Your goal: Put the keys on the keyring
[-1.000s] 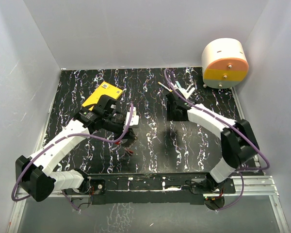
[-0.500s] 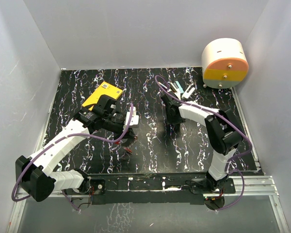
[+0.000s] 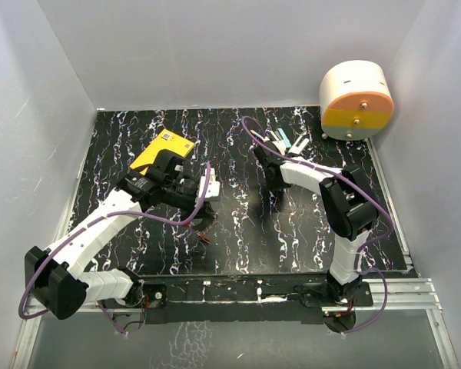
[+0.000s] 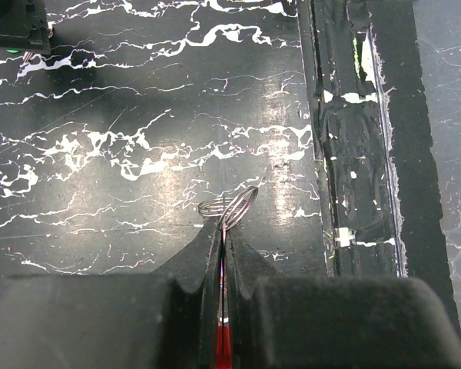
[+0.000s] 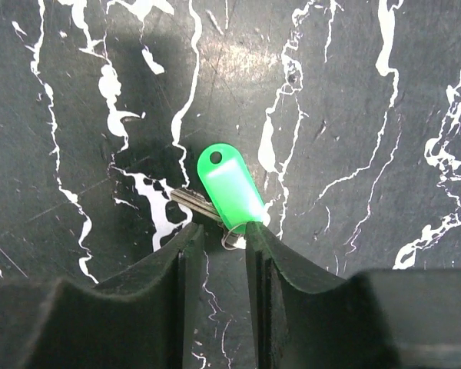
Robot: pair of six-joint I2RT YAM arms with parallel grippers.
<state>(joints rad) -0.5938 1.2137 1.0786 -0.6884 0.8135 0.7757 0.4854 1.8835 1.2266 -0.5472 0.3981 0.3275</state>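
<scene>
In the left wrist view my left gripper (image 4: 223,231) is shut on a thin red-headed key (image 4: 223,347) held edge-on between the jaws. The wire keyring (image 4: 229,206) sits at the fingertips, well above the black mat. In the top view this gripper (image 3: 202,217) is left of centre, with the red key (image 3: 204,239) showing below it. My right gripper (image 5: 224,231) is open and low over the mat. Its jaws straddle the small ring end of a green tag (image 5: 229,187), which lies on a silver key (image 5: 189,203). In the top view the right gripper (image 3: 279,192) is right of centre.
A yellow box (image 3: 163,151) lies at the back left, behind the left arm. Pens and markers (image 3: 286,141) lie at the back, just beyond the right wrist. A white and orange drum (image 3: 356,100) stands at the back right corner. The mat's taped edge (image 4: 353,154) runs near the left gripper.
The right arm has folded, its elbow swinging left and its wrist moving down and a little left, still near the pens. The left arm and its key have hardly moved.
</scene>
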